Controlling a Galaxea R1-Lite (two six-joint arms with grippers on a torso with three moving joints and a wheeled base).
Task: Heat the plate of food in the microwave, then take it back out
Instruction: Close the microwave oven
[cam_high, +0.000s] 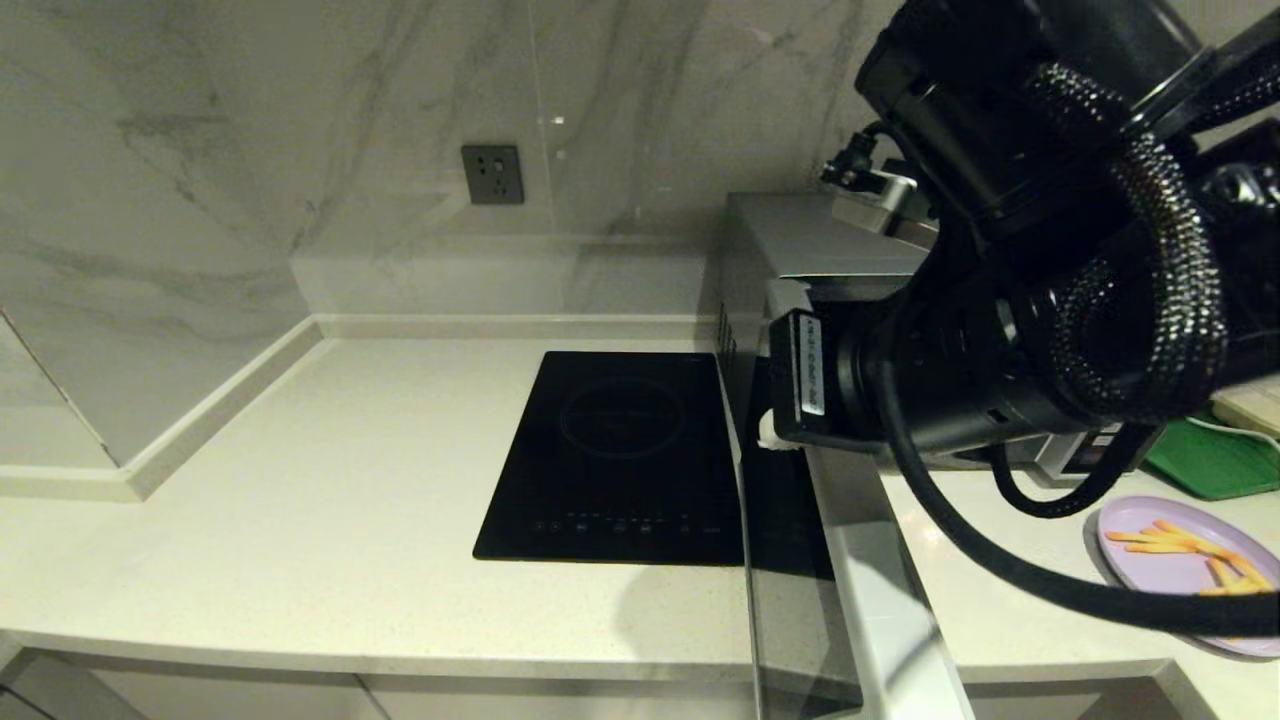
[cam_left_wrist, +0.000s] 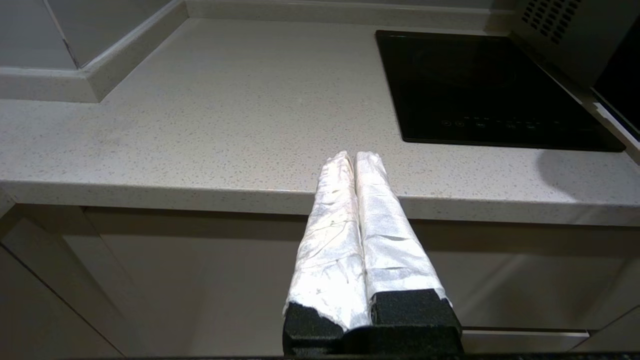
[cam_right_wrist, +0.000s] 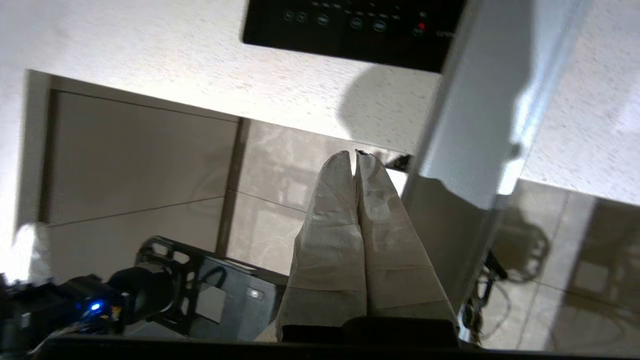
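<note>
1. Far left of the head view there's bare countertop; my left gripper isn't in that view at all. Its wrist camera shows it hanging just off the counter's front edge, taped fingers pressed flat together, nothing between them.
2. Next across, the black cooktop, flat and dark, not part of this job.
3. Right beside it stands the microwave, and its door is swung out over the counter edge toward me.
4. My right arm fills the upper right of the head view and blocks the oven's mouth, so I can't see the cavity. The right gripper shows in the head view and in its wrist camera: jaws closed tight on nothing, tips just beside the door's edge; whether they touch it I can't tell.
5. Far right, the plate of food sits on the counter in front of the green tray, outside the oven, partly crossed by my cable and cut by the frame.
6. Handling call: I'd judge that plate light, stiff and slick, with loose sticks that slide if it tilts. I'd pinch the near rim and keep it level.
</note>
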